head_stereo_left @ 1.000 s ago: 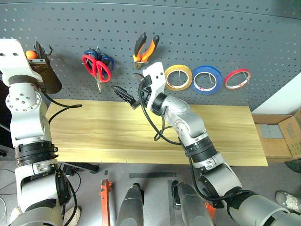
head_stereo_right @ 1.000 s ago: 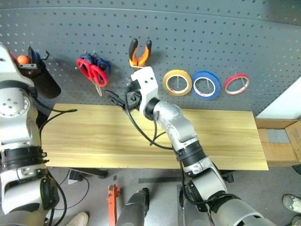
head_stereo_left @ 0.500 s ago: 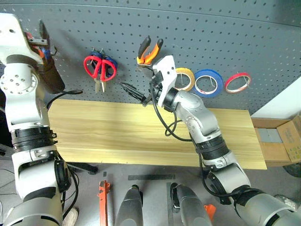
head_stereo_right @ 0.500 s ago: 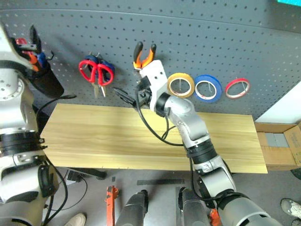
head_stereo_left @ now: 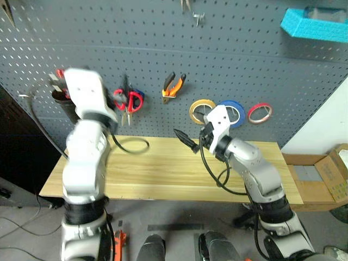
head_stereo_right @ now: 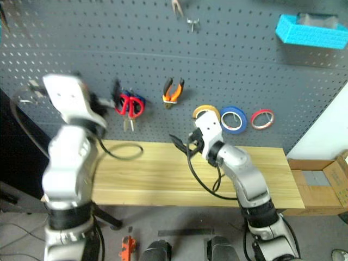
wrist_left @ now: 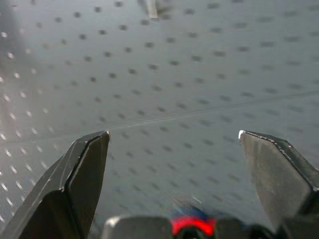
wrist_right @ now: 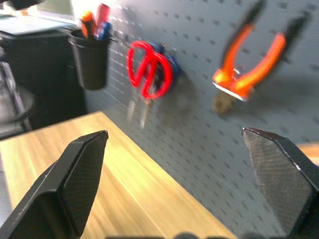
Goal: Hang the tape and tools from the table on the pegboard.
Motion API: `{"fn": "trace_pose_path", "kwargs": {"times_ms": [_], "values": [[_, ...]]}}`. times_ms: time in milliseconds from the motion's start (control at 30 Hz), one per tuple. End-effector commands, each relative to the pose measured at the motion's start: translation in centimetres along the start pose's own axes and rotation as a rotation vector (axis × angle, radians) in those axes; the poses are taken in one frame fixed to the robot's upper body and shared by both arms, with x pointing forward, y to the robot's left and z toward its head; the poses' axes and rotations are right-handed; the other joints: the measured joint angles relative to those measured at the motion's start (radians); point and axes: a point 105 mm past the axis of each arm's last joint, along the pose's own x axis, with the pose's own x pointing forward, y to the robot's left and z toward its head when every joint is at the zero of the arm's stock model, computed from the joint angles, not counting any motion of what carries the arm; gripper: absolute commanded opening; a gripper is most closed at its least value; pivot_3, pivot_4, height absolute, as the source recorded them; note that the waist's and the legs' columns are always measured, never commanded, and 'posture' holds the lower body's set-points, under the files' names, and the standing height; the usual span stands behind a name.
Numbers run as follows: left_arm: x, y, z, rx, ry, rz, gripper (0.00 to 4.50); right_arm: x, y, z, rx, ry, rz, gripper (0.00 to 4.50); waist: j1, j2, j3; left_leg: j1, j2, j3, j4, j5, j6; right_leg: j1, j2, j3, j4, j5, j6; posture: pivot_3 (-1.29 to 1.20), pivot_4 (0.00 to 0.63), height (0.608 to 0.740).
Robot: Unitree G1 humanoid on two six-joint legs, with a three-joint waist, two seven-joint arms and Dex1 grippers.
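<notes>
The yellow tape [head_stereo_left: 201, 110] hangs on the dark grey pegboard [head_stereo_left: 244, 60]. Left of it hang the orange-and-black pliers [head_stereo_left: 174, 88] and the red scissors [head_stereo_left: 131, 101]. A red-handled screwdriver [wrist_right: 103, 14] stands in a black cup [wrist_right: 92, 59] at the far left. The wooden table [head_stereo_left: 163, 176] holds no tools. My right gripper [head_stereo_left: 184, 140] hovers open and empty over the table's back edge, below the pliers. My left gripper [wrist_left: 174, 133] is open and empty, facing the pegboard; its blurred arm [head_stereo_left: 87, 141] stands between the cup and the scissors.
A blue tape roll [head_stereo_left: 232, 110] and a thin red-pink roll [head_stereo_left: 259, 112] hang right of the yellow one. A teal bin [head_stereo_left: 312, 23] sits high on the board's right. A black cable loop [head_stereo_left: 130, 145] hangs over the table. A cardboard box [head_stereo_left: 321, 174] lies beyond the table's right end.
The camera has tilted up and pulled back. My left arm swung up and right from the cup toward the scissors. My right gripper shifted right along the table's back edge. Both stayed open.
</notes>
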Motion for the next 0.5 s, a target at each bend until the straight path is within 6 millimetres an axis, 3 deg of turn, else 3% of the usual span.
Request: {"fn": "trace_pose_path", "kwargs": {"times_ms": [33, 100, 200, 267, 400, 500], "values": [[-2.6, -2.1, -3.7, -0.083, 0.131, -0.026, 4.45, -0.7, -1.0, -1.2, -0.029, 0.013, -0.098, 4.5, -0.004, 0.002, -0.009, 0.003, 0.0, 0.0, 0.0, 0.0, 0.0, 0.002, 0.0, 0.001, 0.0, 0.0, -0.001, 0.06, 0.006, 0.74], [-4.0, -2.2, -6.9, -0.13, 0.248, -0.004, 4.45, -1.1, -1.9, -3.3, -0.012, 0.076, -0.163, 4.5, -0.016, 0.005, -0.017, 0.011, 0.001, 0.001, 0.001, 0.0, 0.0, 0.01, 0.001, 0.001, -0.003, 0.0, -0.001, 0.05, 0.002, 0.74], [-6.1, -1.0, -11.5, -0.133, 0.411, 0.068, 4.45, -1.6, -3.2, -6.0, 0.042, 0.14, -0.243, 4.5, -0.036, 0.023, -0.037, 0.007, 0.01, -0.003, 0.0, -0.004, -0.005, 0.016, 0.01, -0.004, -0.031, 0.003, -0.002, 0.05, 0.0, 0.74], [-7.1, 0.3, -13.5, -0.149, 0.478, 0.124, 4.45, -1.8, -4.1, -7.3, 0.031, 0.17, -0.281, 4.5, -0.048, 0.026, -0.043, 0.004, 0.012, -0.001, 0.003, -0.003, -0.004, 0.017, 0.01, -0.004, -0.037, 0.004, 0.0, 0.05, 0.0, 0.74], [-8.3, 3.1, -16.0, -0.141, 0.561, 0.172, 4.45, -2.8, -6.0, -10.0, 0.032, 0.252, -0.38, 4.5, -0.055, 0.024, -0.053, 0.004, 0.013, 0.001, 0.002, -0.003, -0.002, 0.021, 0.01, -0.004, -0.042, 0.005, 0.003, 0.05, 0.0, 0.74], [-8.8, 3.8, -16.8, -0.127, 0.578, 0.146, 4.45, -3.1, -6.3, -10.9, 0.032, 0.28, -0.41, 4.5, -0.052, 0.018, -0.057, 0.005, 0.012, 0.003, 0.002, 0.001, 0.005, 0.017, 0.01, 0.001, -0.032, 0.005, 0.003, 0.05, 0.003, 0.74]]}}
